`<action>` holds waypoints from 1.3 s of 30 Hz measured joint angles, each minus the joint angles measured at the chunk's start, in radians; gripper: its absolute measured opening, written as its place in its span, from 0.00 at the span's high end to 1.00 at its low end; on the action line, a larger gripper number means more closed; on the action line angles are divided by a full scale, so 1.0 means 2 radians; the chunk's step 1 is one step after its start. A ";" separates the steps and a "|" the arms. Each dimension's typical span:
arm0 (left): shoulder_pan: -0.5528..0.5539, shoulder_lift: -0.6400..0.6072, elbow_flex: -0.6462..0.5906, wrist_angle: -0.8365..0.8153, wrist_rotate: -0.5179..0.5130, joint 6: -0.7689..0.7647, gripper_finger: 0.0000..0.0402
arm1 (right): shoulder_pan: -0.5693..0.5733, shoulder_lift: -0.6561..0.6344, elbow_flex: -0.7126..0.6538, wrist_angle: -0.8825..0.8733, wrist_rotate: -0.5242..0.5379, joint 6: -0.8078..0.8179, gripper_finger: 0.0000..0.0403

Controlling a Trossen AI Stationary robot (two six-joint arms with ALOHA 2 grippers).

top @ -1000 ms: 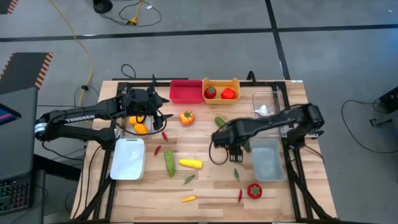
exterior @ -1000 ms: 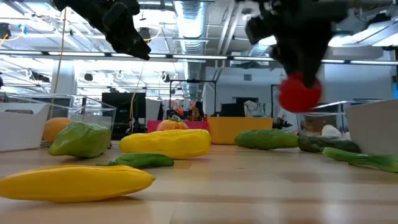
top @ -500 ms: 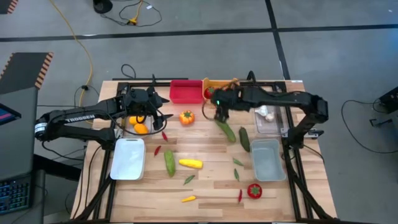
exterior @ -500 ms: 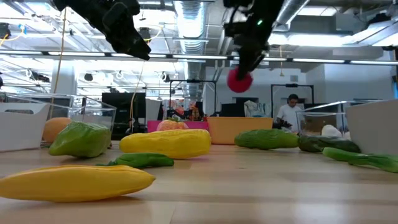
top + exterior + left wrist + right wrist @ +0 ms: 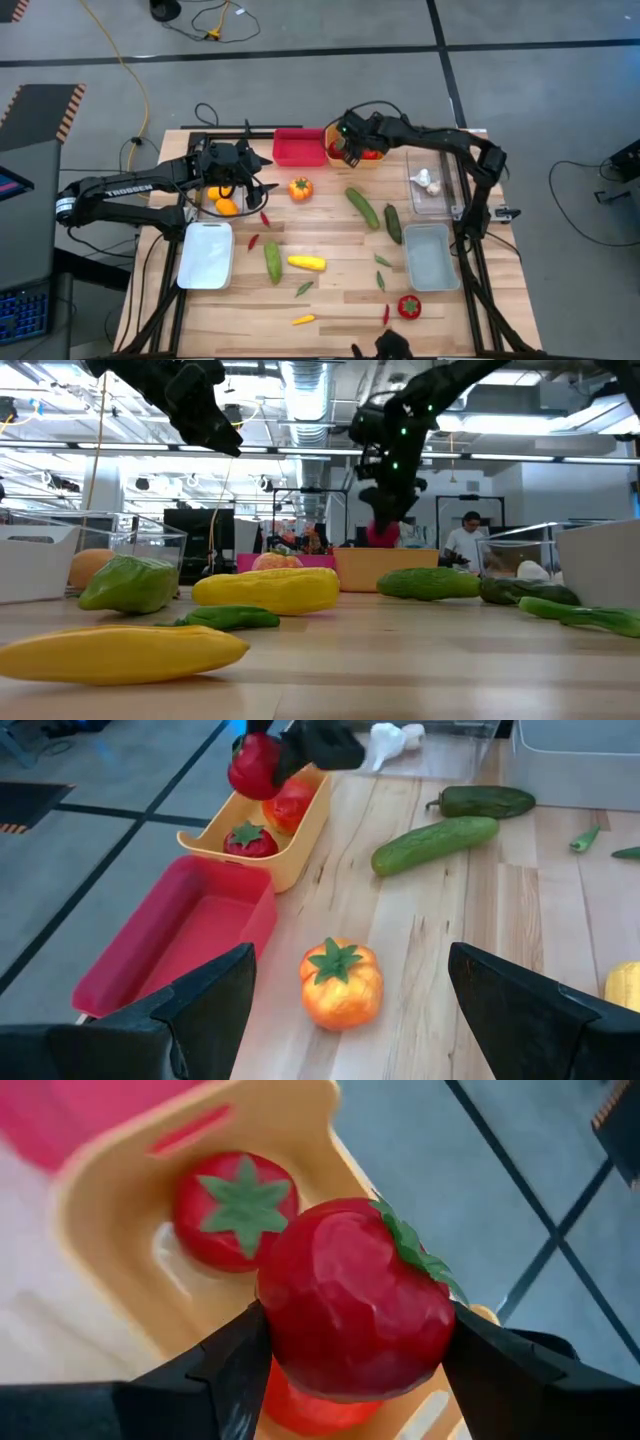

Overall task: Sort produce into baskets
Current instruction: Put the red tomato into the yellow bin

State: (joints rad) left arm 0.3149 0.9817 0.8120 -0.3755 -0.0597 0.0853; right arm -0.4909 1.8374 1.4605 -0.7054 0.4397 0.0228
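Held red tomato in R gripper above yellow bin; L gripper wide open, empty, idle near orange pepper.

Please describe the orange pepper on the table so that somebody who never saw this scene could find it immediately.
Start at the red bin on the table's far edge, beside the orange-yellow bin. Just in front of it, on bare wood, sits the orange pepper. It is round and ribbed with a green star-shaped stem, unlike the long green cucumbers nearby.

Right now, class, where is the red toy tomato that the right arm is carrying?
The red toy tomato sits in the right pincer, over the orange-yellow plastic bin at the table's far edge, beside the red bin.
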 joint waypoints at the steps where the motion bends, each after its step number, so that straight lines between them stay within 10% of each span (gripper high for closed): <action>1: 0.000 0.000 0.000 0.000 0.000 0.000 0.21 | -0.006 0.005 0.000 0.001 0.000 0.000 0.29; 26: 0.000 0.000 0.000 0.000 0.000 0.002 0.21 | -0.040 0.024 0.000 0.039 -0.026 -0.012 0.29; 39: 0.000 0.000 0.000 0.000 0.000 -0.003 0.21 | -0.040 0.024 0.000 0.038 -0.026 -0.012 0.02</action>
State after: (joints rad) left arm 0.3149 0.9817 0.8120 -0.3752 -0.0593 0.0799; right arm -0.5713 1.8854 1.4597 -0.6292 0.3874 -0.0006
